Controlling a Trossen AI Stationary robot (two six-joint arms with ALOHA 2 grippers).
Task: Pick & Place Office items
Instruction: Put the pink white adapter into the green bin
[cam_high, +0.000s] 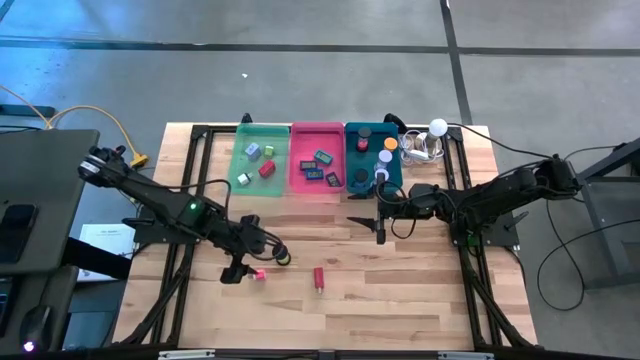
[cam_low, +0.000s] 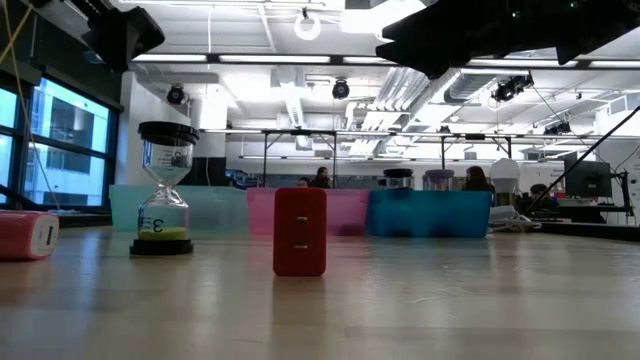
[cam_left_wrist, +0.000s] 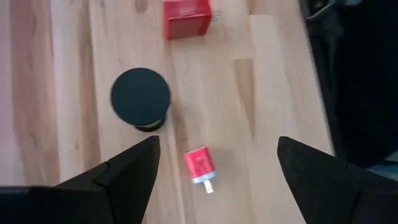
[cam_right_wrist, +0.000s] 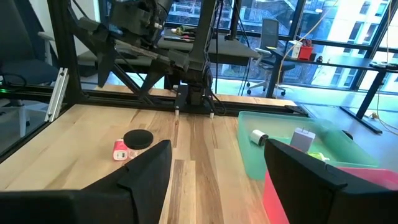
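Observation:
A small red charger-like item (cam_left_wrist: 200, 165) lies on its side on the wood table, a short way below and between the fingers of my open left gripper (cam_left_wrist: 217, 142), which hovers over it (cam_high: 240, 268) pointing down at a slant. Just beyond it stands an hourglass with a black top (cam_left_wrist: 140, 96), upright on its base (cam_low: 163, 190). A red block (cam_low: 300, 232) stands upright farther toward the table's right (cam_high: 319, 277). My right gripper (cam_high: 372, 225) waits open and level in front of the teal tray (cam_high: 352, 168), with nothing between its fingers (cam_right_wrist: 217, 144).
Green (cam_high: 240, 160), pink (cam_high: 298, 160) and teal trays stand side by side at the far edge, each holding several small items. A white ball with cables (cam_high: 437, 128) sits at the far right. Bare wood lies between the arms and along the near edge.

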